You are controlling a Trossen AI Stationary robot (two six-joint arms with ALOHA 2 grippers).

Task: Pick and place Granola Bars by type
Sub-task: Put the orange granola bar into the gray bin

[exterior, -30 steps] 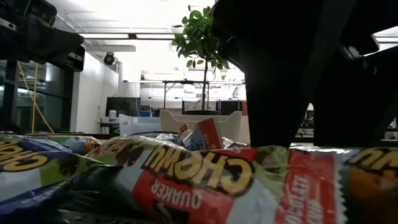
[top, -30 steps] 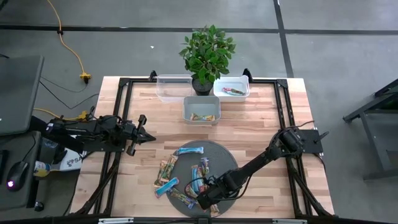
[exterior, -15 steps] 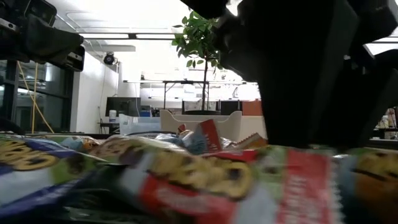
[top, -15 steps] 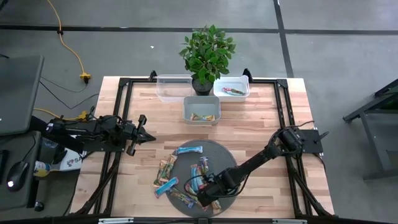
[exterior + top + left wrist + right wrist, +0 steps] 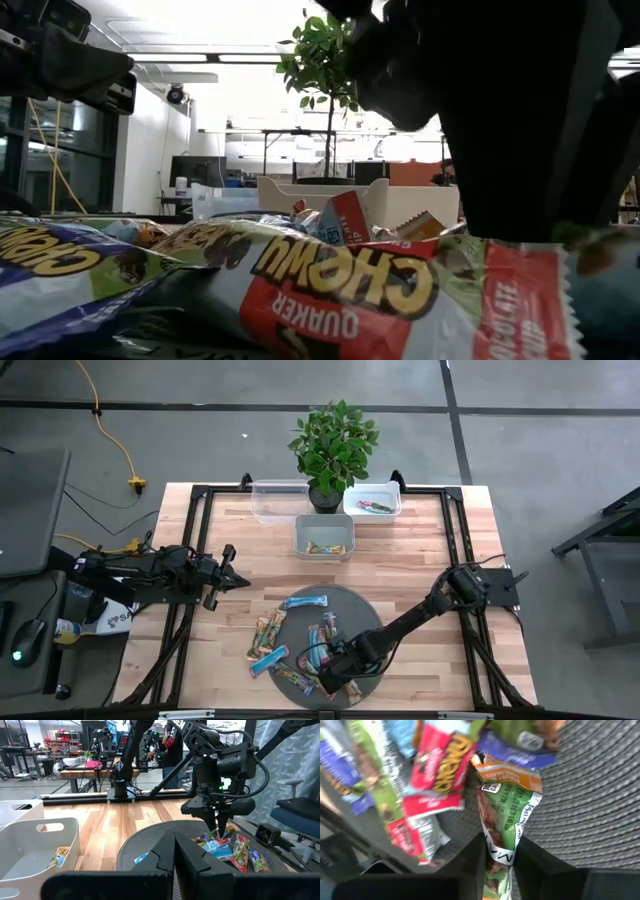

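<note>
Several granola bars (image 5: 300,645), blue, red and yellow-brown, lie heaped on a dark round mat (image 5: 352,608) at the table's near middle. My right gripper (image 5: 335,680) stands over the heap's near right part, pointing steeply down, shut on a green-and-orange bar (image 5: 509,802). The left wrist view shows the same gripper (image 5: 220,827) over the heap. My left gripper (image 5: 228,565) waits shut and level at the table's left edge, touching nothing. A red-wrapped bar (image 5: 340,290) fills the low view's foreground. My right gripper pinches the green-and-orange bar near its middle (image 5: 500,851) between its two fingers (image 5: 534,865), which lie across the bar's width. They come from above, slanting down. The wrapper is squeezed narrow there. The rest of the bar lies on the mat and against neighbouring bars.
Three bins stand at the far middle: an empty-looking one (image 5: 280,500), one with a red bar (image 5: 372,500), and one nearer with a yellow-brown bar (image 5: 324,536). A potted plant (image 5: 333,445) stands between the two far bins. Bare wood lies right of the mat.
My right gripper has stayed over the heap's near right part and tipped slightly. In the low view its two dark fingers, apart a second ago, now stand together. The bars in the foreground have shifted a little.
</note>
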